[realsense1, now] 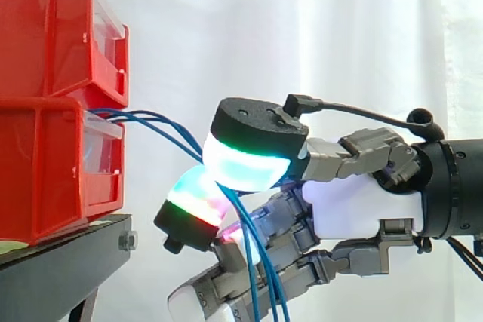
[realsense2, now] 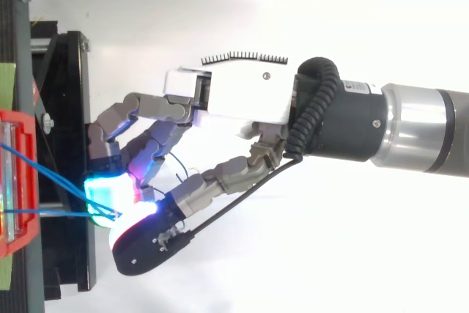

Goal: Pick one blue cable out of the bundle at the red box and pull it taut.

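Right of the lower red bin point(realsense1: 45, 179) and nearest the side camera, the hand point(realsense1: 362, 205) pushes its thumb forward, a black-backed pad glowing white and green. Just behind that pad, the fingers point(realsense1: 198, 205) are curled in toward it, one tip glowing green and red, and between thumb and fingers the blue cables point(realsense1: 139, 117) are pinched. From above, two strands can be seen converging at that pinch, just off the bin's front. How many strands the pads actually hold I cannot tell.

The cables leave the top front edge of the lower red bin, where the upper red bin point(realsense1: 45, 35) sits on it. They run away from the bin and slope down to the pads in a gentle curve. Below the pinch several strands hang down across the curled fingers.

Under the lower red bin is the black stand point(realsense1: 68, 262), whose edge juts out toward the hand. Farther from the bin, the hand's white palm joins the dark wrist of the arm point(realsense2: 410, 126). Behind bins and hand hangs the white curtain point(realsense1: 302, 35).
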Tool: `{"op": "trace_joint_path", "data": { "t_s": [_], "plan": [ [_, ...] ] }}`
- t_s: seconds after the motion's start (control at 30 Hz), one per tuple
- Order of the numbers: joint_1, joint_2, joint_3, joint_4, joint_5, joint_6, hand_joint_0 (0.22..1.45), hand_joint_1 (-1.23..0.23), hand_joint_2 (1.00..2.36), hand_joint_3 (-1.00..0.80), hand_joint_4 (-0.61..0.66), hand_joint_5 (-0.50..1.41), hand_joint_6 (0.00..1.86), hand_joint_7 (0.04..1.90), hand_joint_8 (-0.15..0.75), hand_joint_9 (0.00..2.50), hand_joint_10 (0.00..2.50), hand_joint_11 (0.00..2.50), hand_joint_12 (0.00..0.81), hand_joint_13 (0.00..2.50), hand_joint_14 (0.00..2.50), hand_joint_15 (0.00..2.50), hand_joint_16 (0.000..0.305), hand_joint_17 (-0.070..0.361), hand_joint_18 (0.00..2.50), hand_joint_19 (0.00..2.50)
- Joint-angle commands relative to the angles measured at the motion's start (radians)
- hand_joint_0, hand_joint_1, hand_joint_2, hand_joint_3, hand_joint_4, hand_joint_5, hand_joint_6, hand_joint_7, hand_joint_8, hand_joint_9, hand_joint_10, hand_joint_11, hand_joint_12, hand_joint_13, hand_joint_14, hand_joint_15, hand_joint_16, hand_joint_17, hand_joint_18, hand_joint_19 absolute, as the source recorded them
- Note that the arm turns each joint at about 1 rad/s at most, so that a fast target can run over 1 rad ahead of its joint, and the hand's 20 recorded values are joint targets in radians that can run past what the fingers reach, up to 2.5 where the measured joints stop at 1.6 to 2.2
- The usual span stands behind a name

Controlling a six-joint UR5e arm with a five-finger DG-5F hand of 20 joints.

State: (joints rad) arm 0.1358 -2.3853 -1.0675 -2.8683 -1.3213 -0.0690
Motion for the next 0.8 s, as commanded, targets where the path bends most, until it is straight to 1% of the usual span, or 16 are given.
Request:
{"op": "trace_joint_path", "data": {
  "t_s": [0.0, 0.07, 0.1, 0.13, 0.2, 0.23, 0.27, 0.3, 0.33, 0.37, 0.4, 0.5, 0.53, 0.63, 0.77],
  "plan": [
    [-0.001, 0.0, 0.0, 0.003, 0.001, 0.0, 0.64, -0.8, 1.01, -0.35, 0.17, -0.13, 0.88, 1.18, 0.374, 1.06, 0.02, 1.01, 0.366, 0.72, 0.01, 0.38, 0.049, 0.11, 0.63, 0.41],
    [-0.001, 0.0, 0.0, 0.004, 0.001, 0.003, 0.66, -0.84, 1.01, -0.32, 0.14, -0.13, 0.9, 1.14, 0.371, 1.06, 0.02, 1.03, 0.365, 0.73, 0.01, 0.39, 0.049, 0.11, 0.64, 0.39],
    [0.001, 0.0, 0.0, 0.004, 0.001, 0.005, 0.68, -0.88, 1.01, -0.3, 0.09, -0.14, 0.91, 1.11, 0.362, 1.04, 0.02, 1.05, 0.367, 0.73, 0.01, 0.37, 0.049, 0.11, 0.65, 0.38],
    [0.001, 0.0, 0.0, 0.004, 0.001, 0.009, 0.72, -0.92, 1.02, -0.31, 0.06, -0.15, 0.92, 1.1, 0.366, 1.03, 0.02, 1.06, 0.365, 0.72, 0.01, 0.38, 0.049, 0.111, 0.65, 0.36],
    [0.001, 0.0, 0.0, 0.004, 0.001, 0.018, 0.75, -0.95, 1.01, -0.33, 0.04, -0.16, 0.93, 1.06, 0.358, 1.02, 0.02, 1.05, 0.365, 0.72, 0.01, 0.37, 0.049, 0.111, 0.66, 0.36],
    [0.001, 0.0, 0.0, 0.004, 0.001, 0.026, 0.78, -0.98, 1.01, -0.38, 0.06, -0.17, 0.94, 1.03, 0.356, 1.01, 0.01, 1.06, 0.366, 0.72, 0.01, 0.37, 0.049, 0.11, 0.65, 0.35],
    [0.001, 0.0, 0.0, 0.004, 0.001, 0.029, 0.78, -0.97, 1.01, -0.4, 0.08, -0.17, 0.94, 1.02, 0.352, 1.0, 0.01, 1.07, 0.366, 0.71, 0.01, 0.36, 0.049, 0.11, 0.66, 0.34],
    [0.001, 0.0, 0.0, 0.004, 0.001, 0.029, 0.8, -0.98, 1.0, -0.46, 0.11, -0.18, 0.94, 0.99, 0.349, 0.99, 0.01, 1.06, 0.364, 0.71, 0.01, 0.36, 0.049, 0.11, 0.66, 0.35],
    [0.001, 0.0, 0.0, 0.004, 0.004, 0.041, 0.8, -0.98, 1.0, -0.5, 0.13, -0.18, 0.94, 0.98, 0.349, 0.99, 0.01, 1.06, 0.365, 0.71, 0.01, 0.36, 0.049, 0.11, 0.66, 0.34],
    [0.001, 0.0, 0.0, 0.004, 0.004, 0.054, 0.79, -0.98, 1.0, -0.5, 0.13, -0.18, 0.94, 0.98, 0.35, 0.99, 0.01, 1.07, 0.365, 0.71, 0.01, 0.35, 0.049, 0.11, 0.67, 0.34],
    [0.001, 0.0, 0.0, 0.0, 0.01, 0.081, 0.76, -0.98, 1.0, -0.5, 0.15, -0.18, 0.94, 0.95, 0.353, 0.99, 0.01, 1.07, 0.363, 0.72, 0.01, 0.36, 0.049, 0.11, 0.68, 0.33],
    [0.001, 0.0, 0.0, 0.0, 0.01, 0.084, 0.65, -0.95, 1.0, -0.5, 0.16, -0.17, 0.93, 0.94, 0.355, 1.01, 0.01, 1.06, 0.362, 0.71, 0.01, 0.37, 0.049, 0.111, 0.67, 0.37],
    [0.001, 0.0, 0.0, 0.0, 0.01, 0.086, 0.6, -0.9, 1.0, -0.5, 0.17, -0.16, 0.91, 0.99, 0.366, 1.02, 0.01, 1.08, 0.365, 0.71, 0.01, 0.38, 0.05, 0.112, 0.65, 0.39],
    [0.001, 0.0, -0.002, 0.0, 0.01, 0.086, 0.55, -0.8, 1.0, -0.5, 0.17, -0.15, 0.9, 1.03, 0.379, 1.06, 0.01, 1.08, 0.375, 0.72, 0.01, 0.38, 0.051, 0.115, 0.66, 0.41],
    [0.001, 0.0, -0.002, 0.003, 0.008, 0.086, 0.54, -0.76, 1.0, -0.5, 0.18, -0.14, 0.89, 1.06, 0.387, 1.09, 0.01, 1.08, 0.379, 0.72, 0.01, 0.39, 0.052, 0.118, 0.66, 0.42]
  ]
}}
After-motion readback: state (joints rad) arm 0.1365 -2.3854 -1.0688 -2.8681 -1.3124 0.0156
